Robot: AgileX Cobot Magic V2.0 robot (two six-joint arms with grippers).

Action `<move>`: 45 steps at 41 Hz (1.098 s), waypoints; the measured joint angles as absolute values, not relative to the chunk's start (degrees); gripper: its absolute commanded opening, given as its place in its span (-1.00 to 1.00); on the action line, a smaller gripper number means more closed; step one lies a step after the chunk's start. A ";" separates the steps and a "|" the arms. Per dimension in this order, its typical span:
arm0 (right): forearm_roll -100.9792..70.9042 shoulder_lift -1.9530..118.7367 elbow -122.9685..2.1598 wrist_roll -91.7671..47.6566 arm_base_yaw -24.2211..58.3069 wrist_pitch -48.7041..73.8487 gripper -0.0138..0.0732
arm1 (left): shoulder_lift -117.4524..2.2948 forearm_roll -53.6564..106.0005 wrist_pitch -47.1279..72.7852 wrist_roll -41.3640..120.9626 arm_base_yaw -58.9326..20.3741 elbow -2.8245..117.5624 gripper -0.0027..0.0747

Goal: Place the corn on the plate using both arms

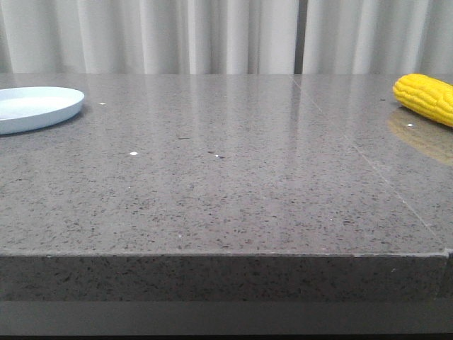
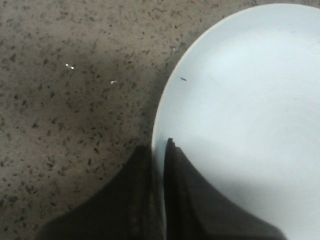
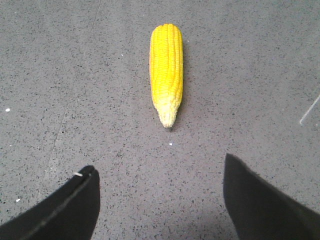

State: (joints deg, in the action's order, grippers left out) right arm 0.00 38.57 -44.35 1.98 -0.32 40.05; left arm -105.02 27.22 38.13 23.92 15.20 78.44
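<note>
The pale blue-white plate [image 1: 35, 106] lies at the table's far left. In the left wrist view the plate [image 2: 240, 100] fills the right part of the frame. My left gripper [image 2: 159, 145] has its dark fingers closed on the plate's rim, one outside over the table and one over the plate. The yellow corn [image 1: 428, 97] lies at the far right. In the right wrist view the corn [image 3: 166, 70] lies just beyond my right gripper [image 3: 159, 162], paler tip toward it. That gripper is open wide and empty, a short way from the corn. Neither gripper shows in the front view.
The grey speckled table [image 1: 226, 177] stretches between plate and corn, with a seam line [image 1: 368, 163] running through its right part. Its front edge [image 1: 226, 253] is near the camera. A pale curtain [image 1: 212, 35] hangs behind the table.
</note>
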 measured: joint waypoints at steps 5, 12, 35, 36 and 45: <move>0.00 38.57 -44.35 1.98 -0.32 40.05 0.57 | -104.73 27.54 38.03 23.92 15.20 78.44 -0.98; 0.00 38.57 -44.35 1.98 -0.32 40.05 0.57 | -101.91 28.39 38.24 23.92 15.20 78.44 -0.98; 0.00 38.57 -44.35 1.98 -0.32 40.05 0.57 | -93.35 34.41 45.23 24.05 7.54 78.44 -0.98; 0.00 38.57 -44.35 1.98 -0.32 40.05 0.57 | -93.35 34.41 45.33 24.05 6.80 78.44 -0.98; 0.00 38.57 -44.35 1.98 -0.32 40.05 0.57 | -93.61 34.46 45.56 24.14 -0.85 78.44 -0.98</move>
